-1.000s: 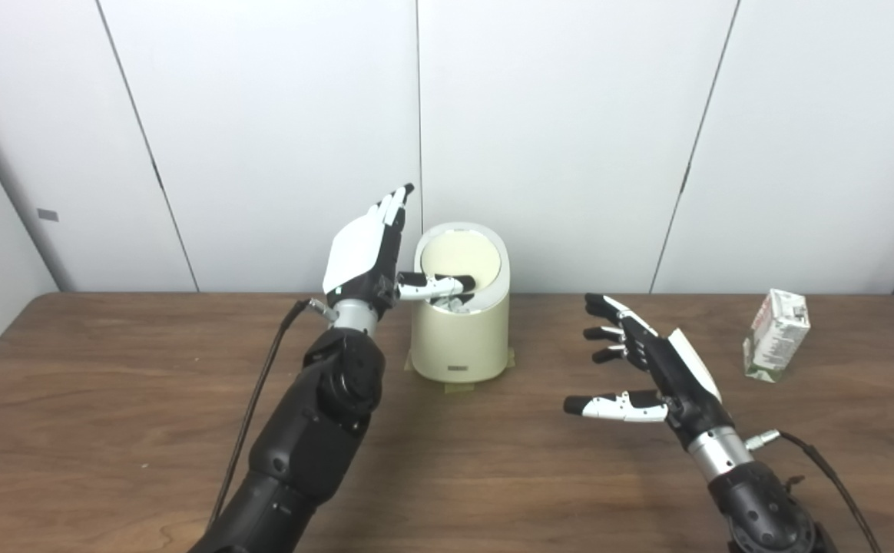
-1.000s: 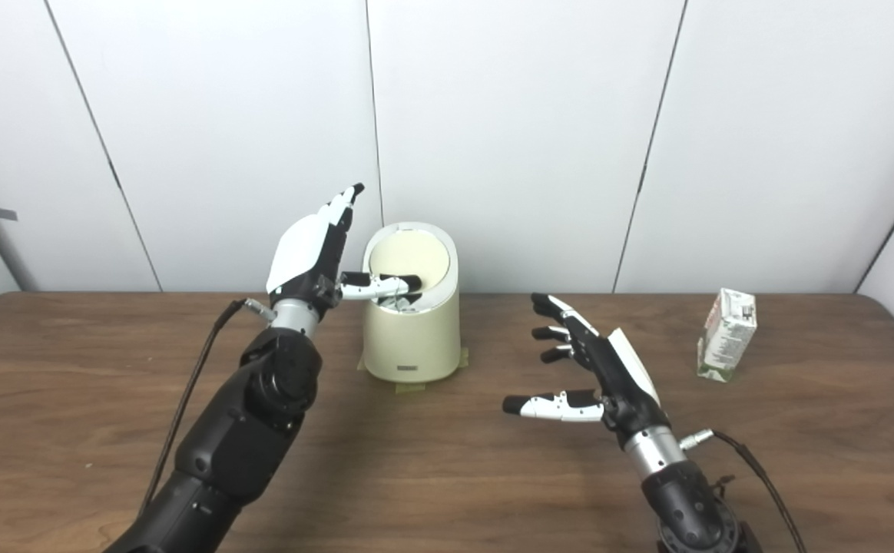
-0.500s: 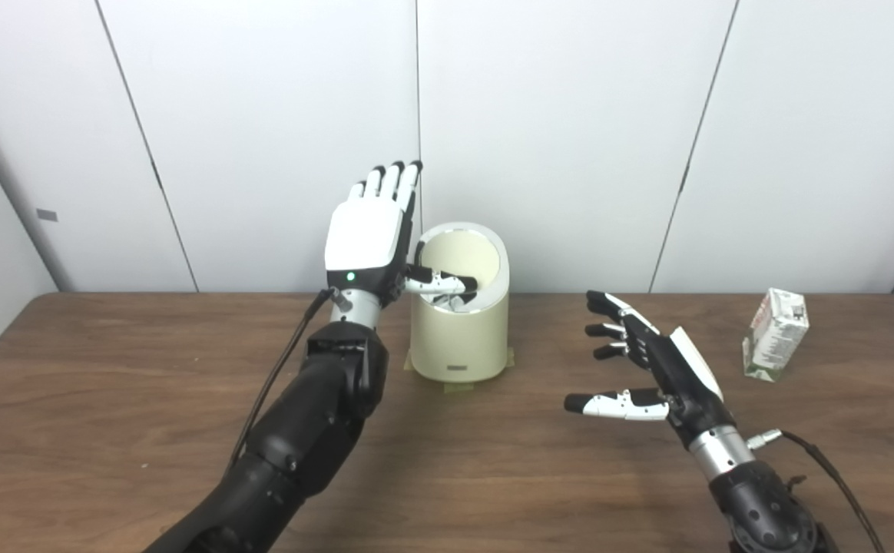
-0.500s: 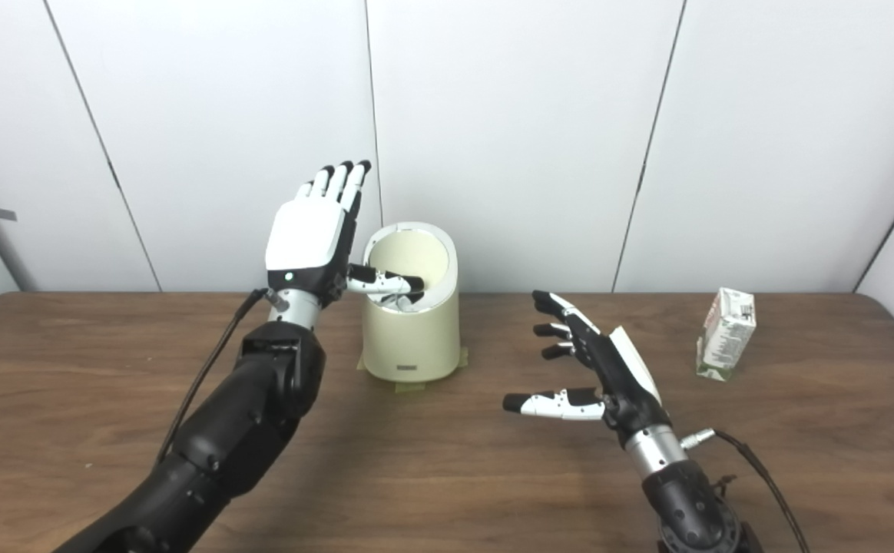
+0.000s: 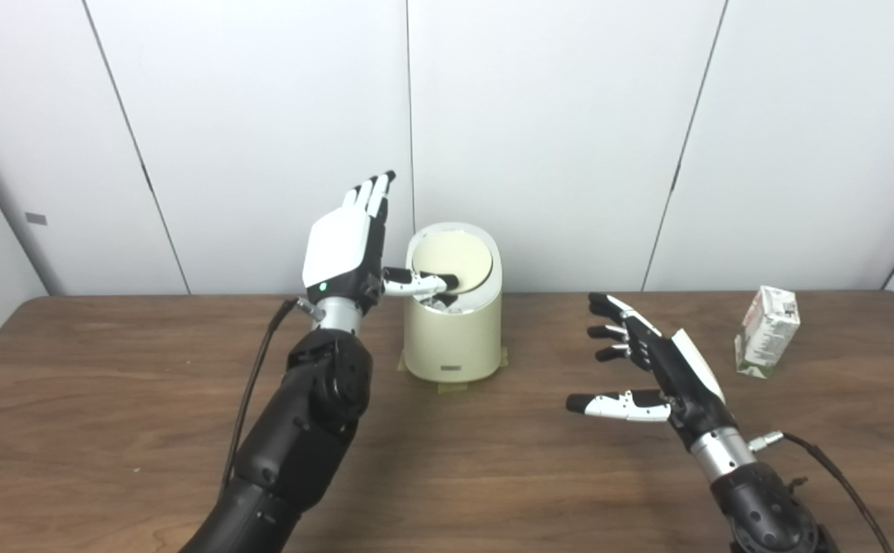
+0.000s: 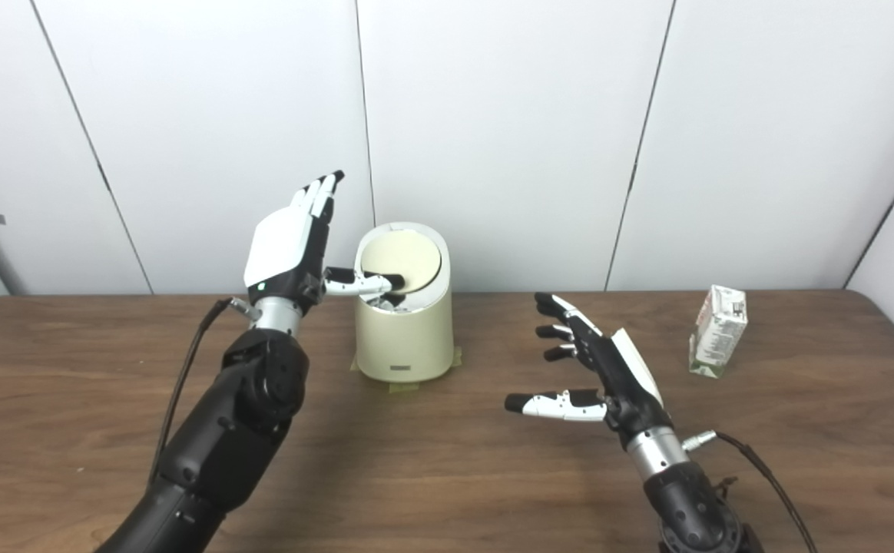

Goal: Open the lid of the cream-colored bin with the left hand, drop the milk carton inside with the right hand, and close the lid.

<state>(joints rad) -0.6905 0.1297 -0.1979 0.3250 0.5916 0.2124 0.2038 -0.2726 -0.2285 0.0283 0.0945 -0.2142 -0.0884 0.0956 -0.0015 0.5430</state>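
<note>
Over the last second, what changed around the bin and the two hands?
The camera panned slightly, shifting everything leftward. The left hand rolled its back toward the camera, then partly back, thumb kept in the cream-colored bin mouth against the tilted lid. The right hand stayed open and the milk carton untouched.

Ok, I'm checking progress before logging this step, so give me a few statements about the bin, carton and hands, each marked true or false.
1. The milk carton stands on the table, off to the right. True.
2. The right hand holds the carton. False: it is open and well apart from the carton.
3. The left hand is raised beside the cream-colored bin, thumb over its opening. True.
4. The lid lies flat and shut. False: it is tilted up.
5. The carton is inside the bin. False: it is on the table.
</note>
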